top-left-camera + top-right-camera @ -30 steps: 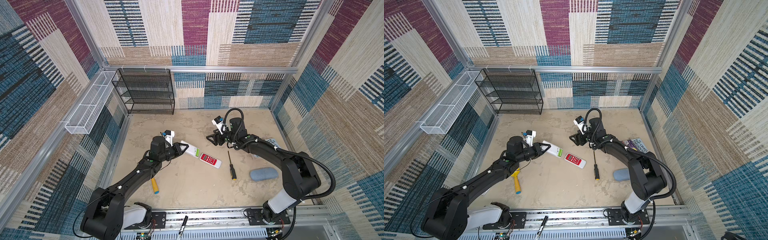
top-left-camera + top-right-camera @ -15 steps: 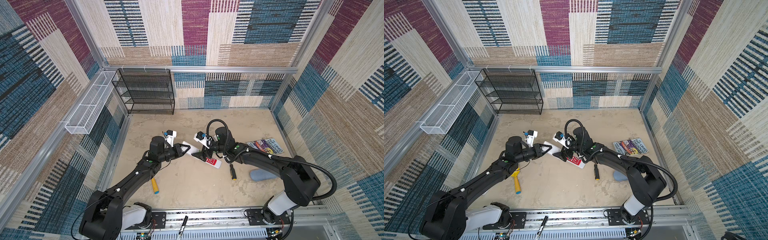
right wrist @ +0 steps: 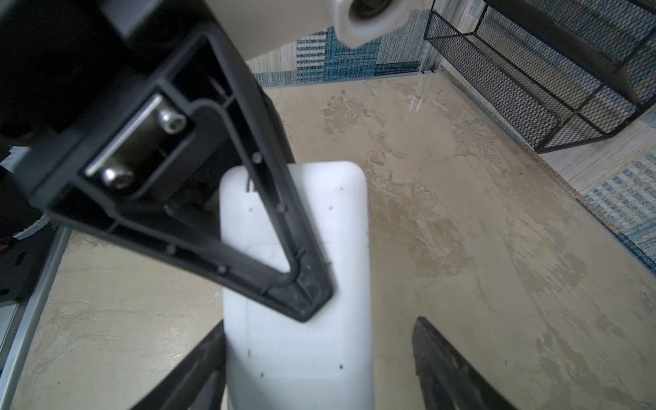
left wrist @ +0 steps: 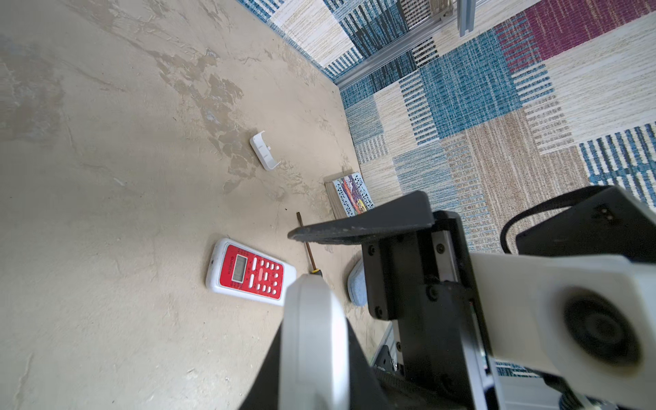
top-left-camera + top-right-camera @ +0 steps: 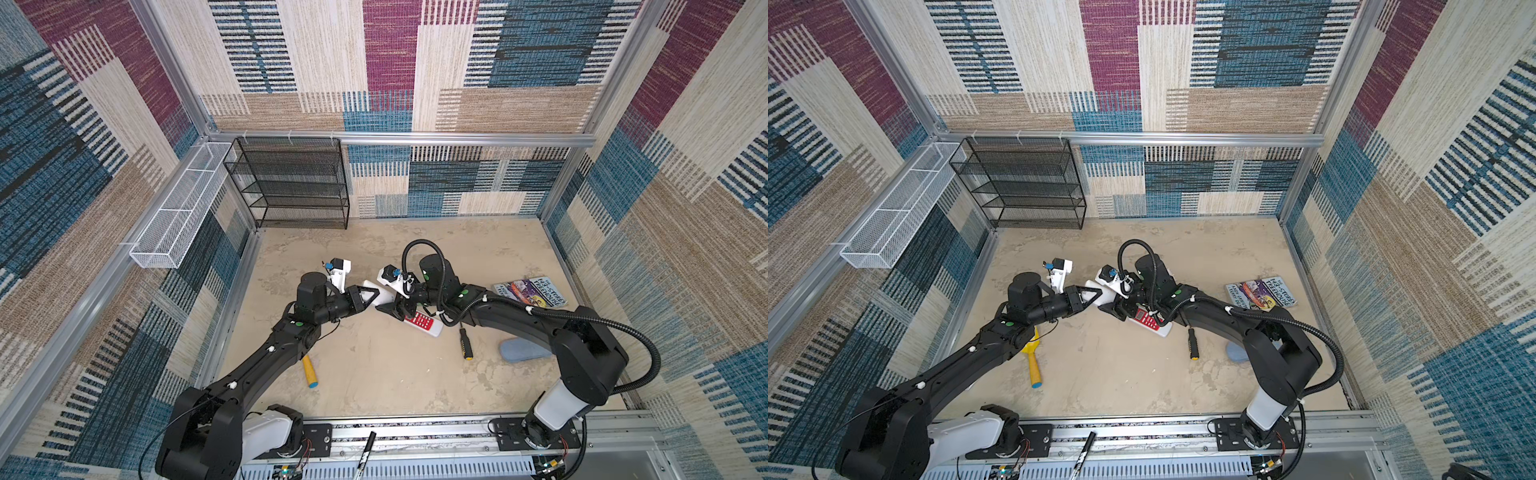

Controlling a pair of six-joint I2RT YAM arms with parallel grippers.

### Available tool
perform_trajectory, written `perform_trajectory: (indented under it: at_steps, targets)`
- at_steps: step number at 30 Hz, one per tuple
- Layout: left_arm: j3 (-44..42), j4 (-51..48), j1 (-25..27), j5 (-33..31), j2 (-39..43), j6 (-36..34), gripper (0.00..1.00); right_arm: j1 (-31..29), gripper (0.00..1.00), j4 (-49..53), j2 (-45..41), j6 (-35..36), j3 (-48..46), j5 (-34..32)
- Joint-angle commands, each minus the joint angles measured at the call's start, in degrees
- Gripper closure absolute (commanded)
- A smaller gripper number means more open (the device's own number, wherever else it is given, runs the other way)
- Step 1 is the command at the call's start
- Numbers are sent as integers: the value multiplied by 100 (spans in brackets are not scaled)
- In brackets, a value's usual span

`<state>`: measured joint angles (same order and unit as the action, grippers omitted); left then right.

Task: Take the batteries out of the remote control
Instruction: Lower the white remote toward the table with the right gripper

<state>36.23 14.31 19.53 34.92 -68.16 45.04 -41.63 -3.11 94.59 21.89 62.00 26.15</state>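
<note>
Tabletop (image 5: 374,386) items run from the bottom of both top views upward. At lower left, a yellow-handled tool with a blue end (image 5: 308,371) lies partly under the left arm. At lower right, a screwdriver (image 5: 464,347) points its black-and-yellow handle down the frame, near a blue-grey oblong pad (image 5: 519,351).

Just above, at centre, the red remote (image 5: 422,323) lies face up. Its long axis slants from upper left to lower right, with the display end at upper left, under the right wrist.

Next to it, the left claw (image 5: 371,297) pinches the white remote (image 5: 384,291) across its flat faces. That remote's long axis also slants from upper left to lower right, and its free end points at the right arm. The right claw (image 3: 319,330) is spread astride that end. One finger (image 3: 198,358) sits against a long edge and the other stands clear of the opposite edge. The remote's plain back, with a faint panel outline, faces the right wrist camera. The batteries are hidden in every view.

The left wrist view shows a small white cover (image 4: 264,154) lying loose, well apart from the red remote.

Farther up at right lies a book (image 5: 532,292). A black mesh rack (image 5: 291,183) stands against the back wall, and a white wire basket (image 5: 174,208) hangs at upper left.
</note>
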Motion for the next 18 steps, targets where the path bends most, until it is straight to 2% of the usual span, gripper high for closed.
perform_trajectory:
  at_steps: [1,8,10,13,18]
  targets:
    - [7,39,7,200,40,-151,100,15,27,-38,57,30,117,-139]
    - [-15,3,7,190,53,-169,100,14,48,26,103,113,177,-75]
    - [-19,-13,6,155,72,-171,100,14,52,30,99,140,180,-90]
    - [-19,-68,7,104,79,-180,92,14,56,56,120,221,191,-138]
    - [3,-157,7,31,70,-197,69,21,59,149,148,366,199,-163]
